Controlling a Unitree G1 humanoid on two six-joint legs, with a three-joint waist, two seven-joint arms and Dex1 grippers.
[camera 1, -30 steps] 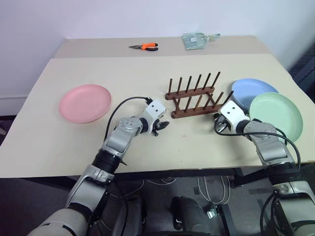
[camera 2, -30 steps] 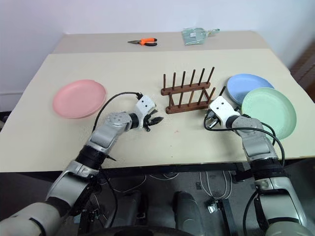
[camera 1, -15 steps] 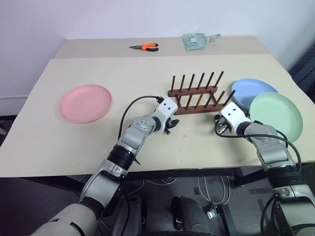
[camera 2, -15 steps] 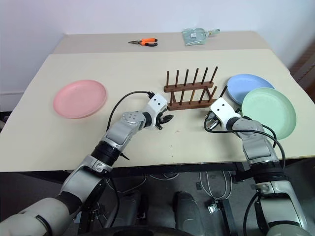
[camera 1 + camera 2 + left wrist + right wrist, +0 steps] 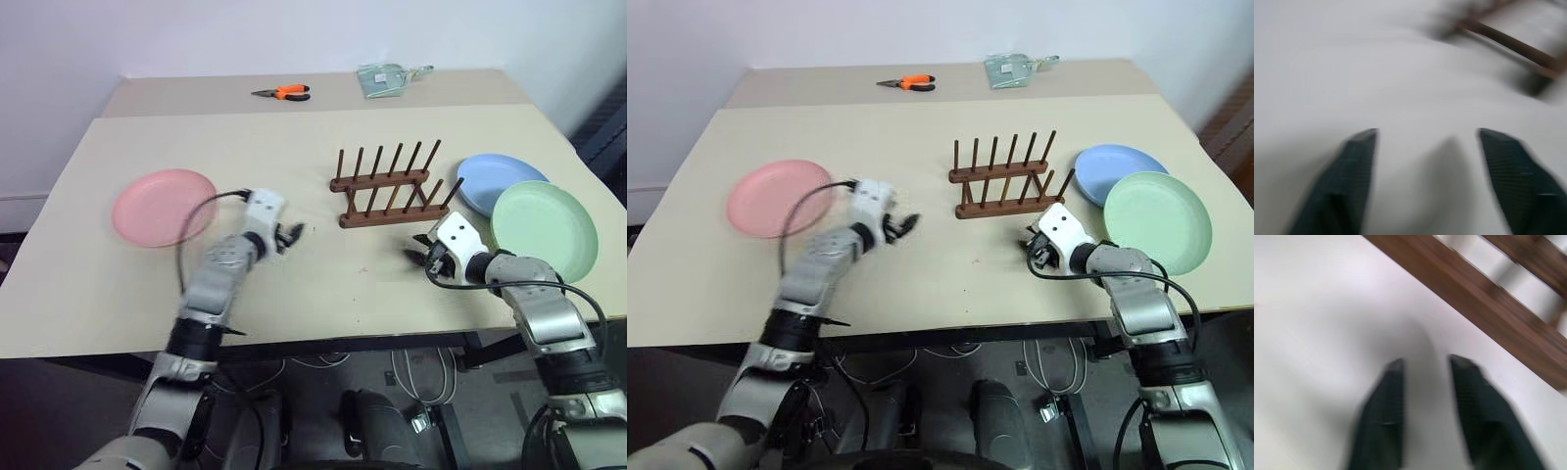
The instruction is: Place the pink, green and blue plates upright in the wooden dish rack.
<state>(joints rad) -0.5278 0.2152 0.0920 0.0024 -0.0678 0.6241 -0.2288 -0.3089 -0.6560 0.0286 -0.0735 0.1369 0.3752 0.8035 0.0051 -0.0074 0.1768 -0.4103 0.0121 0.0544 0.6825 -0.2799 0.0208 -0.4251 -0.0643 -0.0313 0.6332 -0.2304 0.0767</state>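
Plates and rack all sit on the tan table (image 5: 294, 323). Off to the outer side of the left gripper (image 5: 291, 235), just beside the arm's cable, the pink plate (image 5: 163, 207) lies flat. That gripper hovers over bare tabletop with nothing between its fingers; in the left wrist view the two black fingers (image 5: 1347, 181) stand wide apart, with only table surface between them and a blurred piece of the rack far ahead.

Toward the right gripper's side of it, a little farther from the robot, stands the wooden dish rack (image 5: 388, 186), upright on its two rails, its pegs bare of any plate. The right gripper (image 5: 423, 257) is near the rack's closest corner, a little short of it and not touching. In the right wrist view its fingers (image 5: 1382, 416) are parted by a modest gap, with nothing in it, and the rack's brown rail runs across just ahead.

On the outer side of the right gripper lies the green plate (image 5: 545, 229), flat, close beside the arm. Beyond it the blue plate (image 5: 500, 182) lies flat too, its near edge tucked under the green one's rim.

Far past both hands, on the rear table section, lie orange-handled pliers (image 5: 282, 93) and a clear packet (image 5: 386, 78).
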